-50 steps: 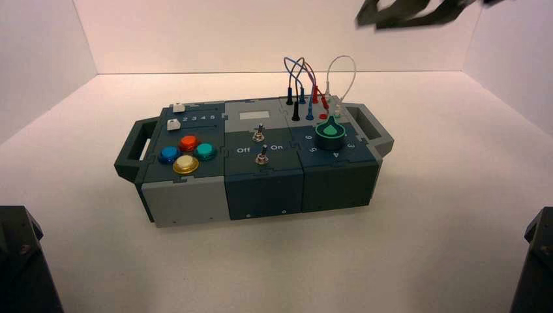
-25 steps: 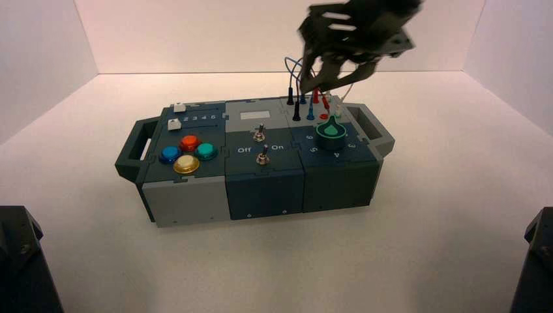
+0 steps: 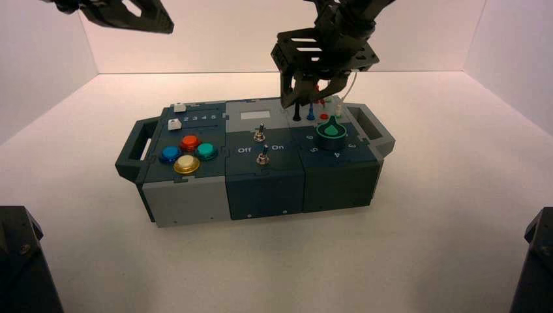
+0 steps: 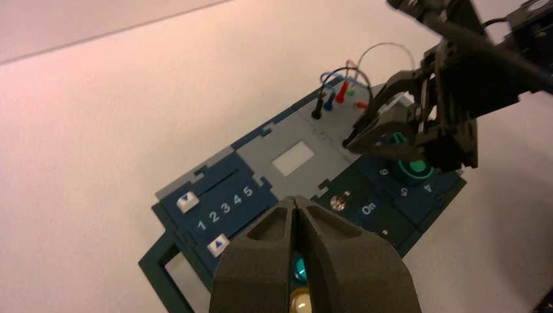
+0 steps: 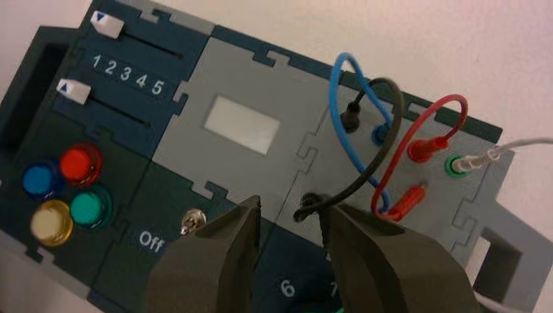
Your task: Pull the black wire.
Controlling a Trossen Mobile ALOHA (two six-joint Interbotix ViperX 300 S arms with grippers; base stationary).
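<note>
The black wire [image 5: 381, 147] loops between two black plugs on the box's [image 3: 261, 186] grey wire panel. The far plug [image 5: 350, 116] and the near plug [image 5: 305, 206] both sit in their sockets. My right gripper [image 5: 290, 210] is open and hovers low over the panel, with the near plug between its fingertips, close to one finger [image 5: 385, 261]. In the high view the right gripper [image 3: 304, 102] hangs over the black plug [image 3: 297, 112]. My left gripper [image 4: 297, 202] is shut and empty, high above the box's left end [image 3: 163, 25].
A blue wire [image 5: 345, 72], a red wire [image 5: 443, 104] and a white wire [image 5: 515, 147] are plugged in beside the black one. A green knob [image 3: 330, 130] stands just in front of the panel. Two toggle switches [image 3: 260, 134], two sliders [image 5: 124, 65] and coloured buttons [image 3: 188, 153] lie further left.
My right gripper has come down from the upper right to the wire panel. My left gripper has come into view at the upper left. The wires have not moved.
</note>
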